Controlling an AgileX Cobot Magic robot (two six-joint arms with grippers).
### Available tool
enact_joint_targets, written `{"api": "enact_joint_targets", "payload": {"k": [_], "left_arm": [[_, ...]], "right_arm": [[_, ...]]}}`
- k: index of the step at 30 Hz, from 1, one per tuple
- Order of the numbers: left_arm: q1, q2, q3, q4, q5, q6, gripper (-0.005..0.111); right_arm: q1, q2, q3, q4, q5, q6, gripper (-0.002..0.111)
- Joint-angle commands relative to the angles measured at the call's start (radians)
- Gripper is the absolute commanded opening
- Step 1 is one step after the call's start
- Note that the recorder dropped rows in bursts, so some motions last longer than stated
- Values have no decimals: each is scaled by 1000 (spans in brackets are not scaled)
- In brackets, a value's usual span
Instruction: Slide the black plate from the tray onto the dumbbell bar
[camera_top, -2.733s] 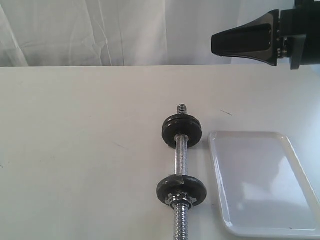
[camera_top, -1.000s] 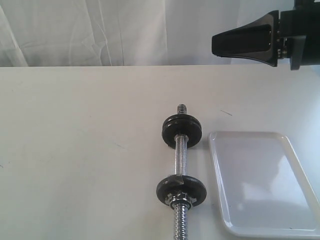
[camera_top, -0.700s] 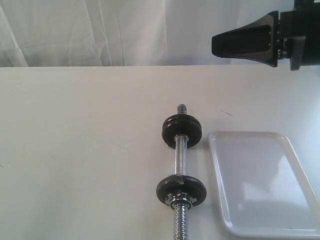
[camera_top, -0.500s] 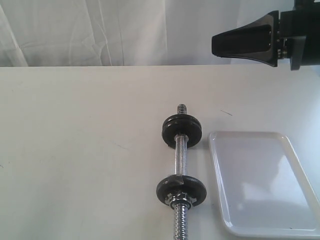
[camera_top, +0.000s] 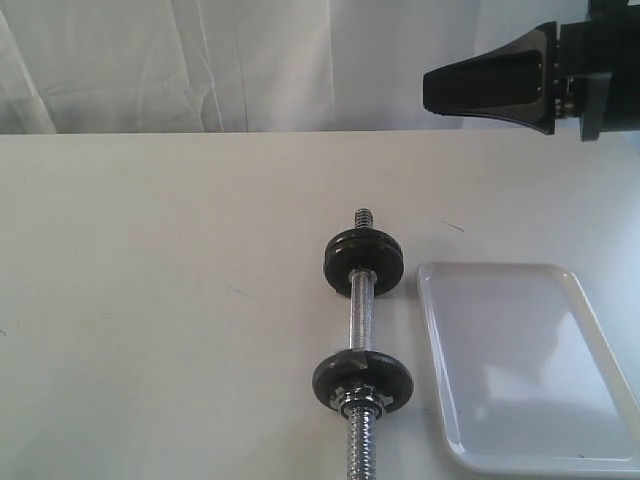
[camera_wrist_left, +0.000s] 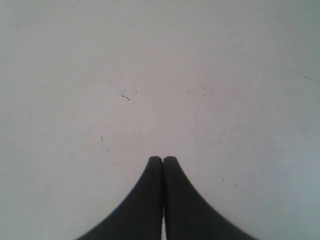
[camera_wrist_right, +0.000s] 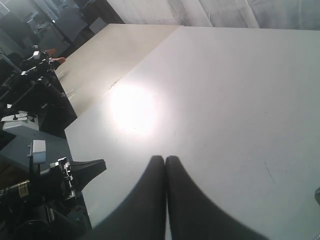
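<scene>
Tray (camera_top: 520, 350) well apart from right pincer (camera_top: 428, 91)

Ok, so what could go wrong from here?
1. The tray shows no plate; the far black plate and near black plate already sit on the dumbbell bar, so a grab in the tray may close on nothing.
2. The bar lies loose beside the tray; a nudge might roll it.
3. The right gripper has shut jaws and must open first.

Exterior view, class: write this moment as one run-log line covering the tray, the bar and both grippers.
tray: no plate on it | dumbbell bar: carries two black plates | left gripper: shut | right gripper: shut, aloft
</scene>
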Motion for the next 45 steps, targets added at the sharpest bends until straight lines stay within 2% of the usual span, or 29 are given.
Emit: {"api": "enact_joint_targets", "payload": {"k": [1, 4, 11, 17, 45], "left_arm": [[1, -5, 2, 0, -35, 2, 0], [3, -5, 2, 0, -86, 2, 0], [13, -5, 2, 10, -92, 2, 0], [13, -5, 2, 142, -92, 2, 0], [13, -5, 2, 142, -92, 2, 0]], "right_arm": [[-3, -4, 4, 6, 4, -6, 0], [-3, -4, 4, 6, 4, -6, 0], [-3, -4, 4, 6, 4, -6, 0], [-3, -4, 4, 6, 4, -6, 0], [-3, -24, 4, 6, 4, -6, 0]]}}
